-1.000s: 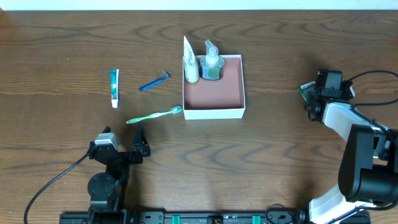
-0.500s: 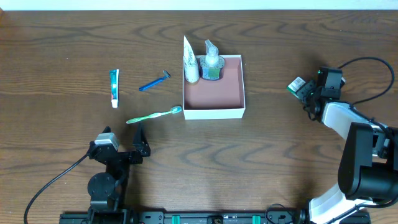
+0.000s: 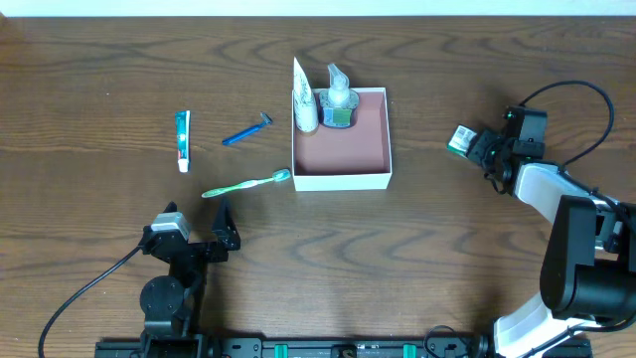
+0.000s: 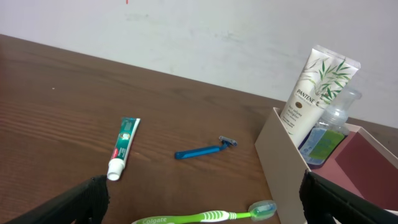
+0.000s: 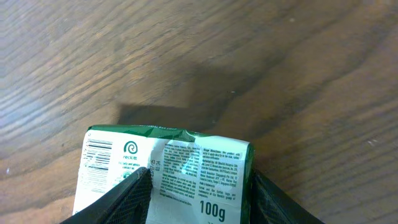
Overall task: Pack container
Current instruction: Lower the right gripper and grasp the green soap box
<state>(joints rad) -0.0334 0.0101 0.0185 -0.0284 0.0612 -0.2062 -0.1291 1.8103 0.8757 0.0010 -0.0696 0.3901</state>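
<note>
Container (image 3: 341, 180) sits overhead just past the centre of the table (image 3: 99, 60), with a Pantene tube (image 3: 303, 99) and a pump bottle (image 3: 339, 99) standing along its 12 o'clock wall. Out at its 3 o'clock, well apart, the right gripper (image 3: 475, 147) clamps a green-and-white carton (image 3: 460, 139). At 7 o'clock the left gripper (image 3: 221, 227) is spread wide, holding nothing.

Left wrist: a toothpaste tube (image 4: 123, 148), blue razor (image 4: 205, 150) and green toothbrush (image 4: 205, 216) lie on the wood at the container's 9 o'clock side.

Right wrist: both fingers (image 5: 124, 199) pinch the carton, "100g" legible, its shadow at 12 o'clock.

Left tool (image 3: 227, 225) raised, jaws spread, right tool (image 3: 475, 146) extended, clamped on green carton (image 3: 459, 139).
</note>
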